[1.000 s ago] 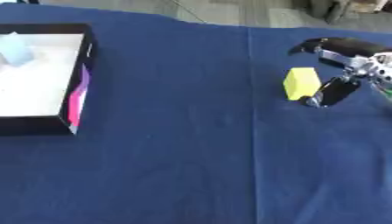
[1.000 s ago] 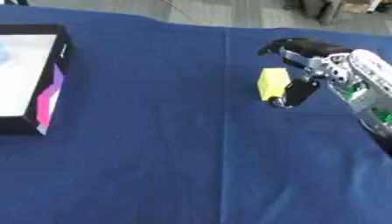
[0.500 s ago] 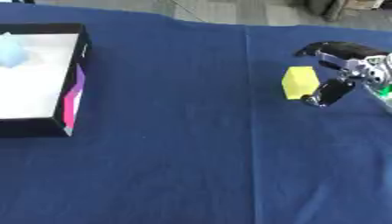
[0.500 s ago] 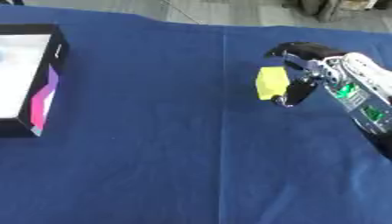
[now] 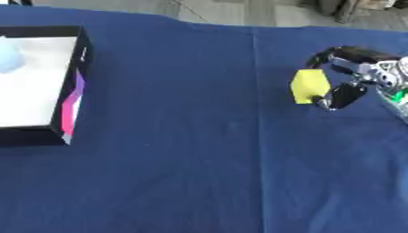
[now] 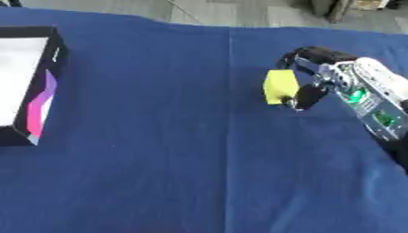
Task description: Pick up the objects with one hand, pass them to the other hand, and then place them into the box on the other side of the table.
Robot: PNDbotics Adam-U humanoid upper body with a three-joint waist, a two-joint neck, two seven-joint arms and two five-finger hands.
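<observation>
A yellow block (image 5: 307,86) lies on the blue tablecloth at the right. My right hand (image 6: 327,75) comes in from the right edge and is curled round it: dark fingers (image 5: 350,52) arch over its top and the thumb (image 5: 333,98) touches its lower right corner. The block still seems to rest on the cloth. At the left edge stands the black box (image 5: 70,109) with a white inside and a pink and purple mark on its side. A pale blue thing (image 5: 9,61) lies in it. My left hand shows in no view.
The blue cloth (image 5: 191,159) covers the table, with a crease running down its middle. Grey floor shows beyond the far edge.
The right hand's fingers and thumb have drawn in closer round the yellow block. The block has hardly moved. The whole picture has shifted slightly.
</observation>
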